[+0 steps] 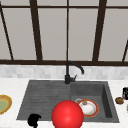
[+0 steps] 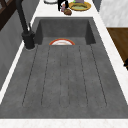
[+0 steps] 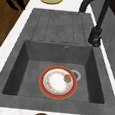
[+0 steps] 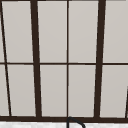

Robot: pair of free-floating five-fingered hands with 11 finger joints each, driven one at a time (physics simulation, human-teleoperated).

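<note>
A black hand [image 1: 34, 120] is seen in the front view at the lower left, over the front edge of the sink [image 1: 45, 97], and is taken for the left hand. Its fingers are curled inward and nothing is held or touched by it. In the right side view the same hand [image 3: 14, 0] is shown above the wooden floor [image 3: 6, 26], apart from the counter. A red ball [image 1: 67, 114] is seen just to the hand's right. A red-rimmed plate [image 3: 58, 82] is lying in the basin, and a small brown piece [image 3: 67, 77] is resting on it.
</note>
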